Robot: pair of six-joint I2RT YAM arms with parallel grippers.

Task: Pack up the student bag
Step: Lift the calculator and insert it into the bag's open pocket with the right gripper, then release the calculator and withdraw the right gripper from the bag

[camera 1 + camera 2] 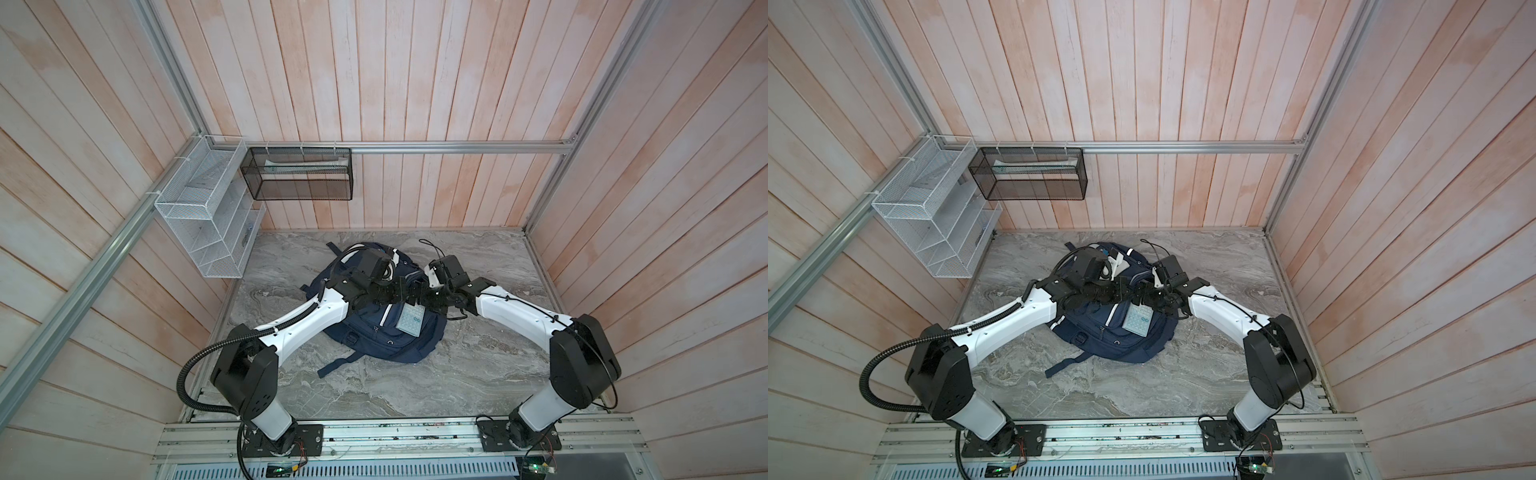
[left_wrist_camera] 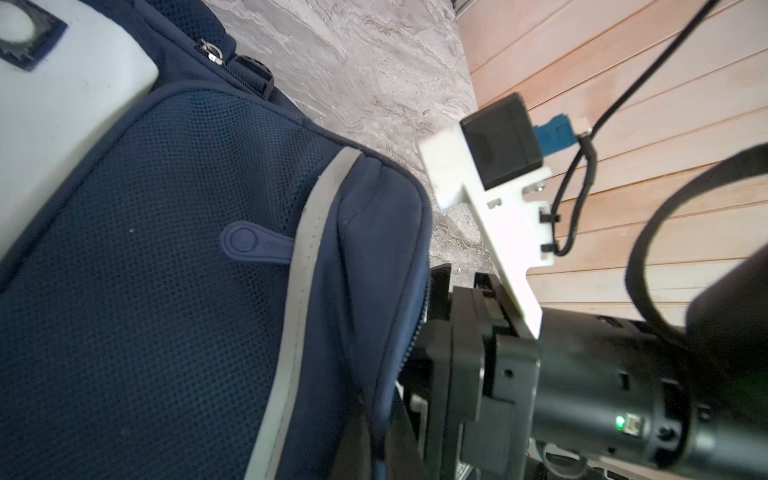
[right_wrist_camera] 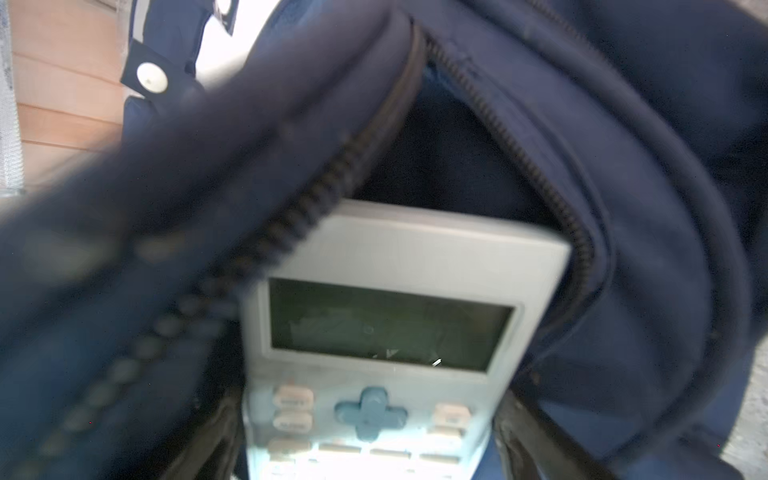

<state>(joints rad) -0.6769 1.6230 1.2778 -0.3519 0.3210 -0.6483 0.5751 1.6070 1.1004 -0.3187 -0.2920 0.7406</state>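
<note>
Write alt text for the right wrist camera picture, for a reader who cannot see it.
A pale grey plastic calculator with a dark screen and blue cross-shaped pad pokes screen-end first into the unzipped mouth of a navy-blue fabric backpack. Dark fingers of the right gripper flank its keypad end.

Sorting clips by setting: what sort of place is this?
Likely a robot test booth, not a real room: plank walls inside an aluminium frame, two robot arms bolted to a rail, mesh baskets tied to that frame. The student bag lies on a marbled tabletop.
</note>
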